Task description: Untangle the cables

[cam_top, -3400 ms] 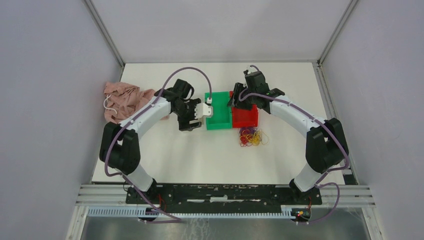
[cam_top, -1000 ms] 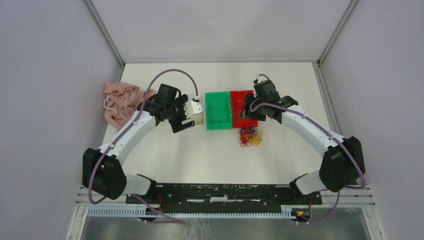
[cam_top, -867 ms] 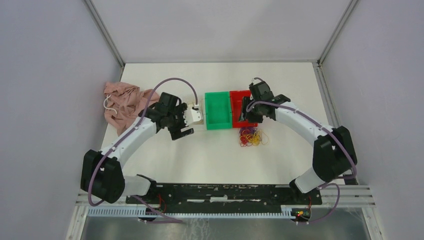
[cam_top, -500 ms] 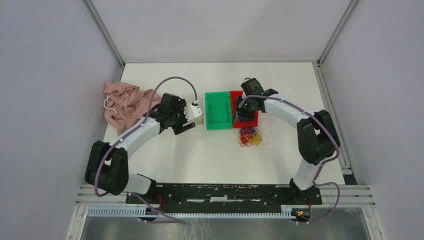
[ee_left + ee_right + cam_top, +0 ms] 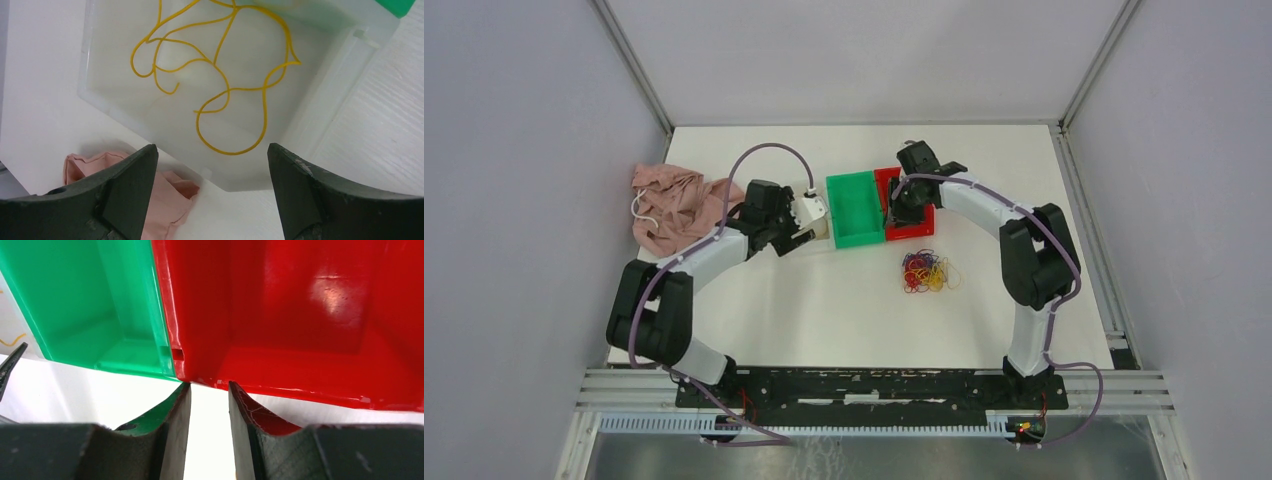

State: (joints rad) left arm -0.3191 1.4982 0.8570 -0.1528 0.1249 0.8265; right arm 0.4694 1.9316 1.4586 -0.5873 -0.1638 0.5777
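The cables (image 5: 930, 272) lie as a tangle of thin yellow, red and dark loops on the table in front of the red bin (image 5: 916, 215). Several yellow loops (image 5: 220, 80) lie inside a translucent white bin (image 5: 320, 95). My left gripper (image 5: 796, 222) is open and empty at that bin's near side; in the left wrist view its jaws stand wide apart (image 5: 211, 147). My right gripper (image 5: 894, 206) is open by a narrow gap and empty (image 5: 209, 385). Its tips are at the near rim of the red bin (image 5: 300, 315), by the corner next to the green bin (image 5: 90, 300).
The white bin (image 5: 814, 208), the green bin (image 5: 854, 208) and the red bin stand side by side, turned slightly. The green and red bins show nothing inside. A pink cloth (image 5: 674, 205) lies at the left edge, also in the left wrist view (image 5: 165, 200).
My right gripper came lower and my left gripper moved a little left. The row of bins shifted left and farther back and turned slightly. The cable pile has not moved.
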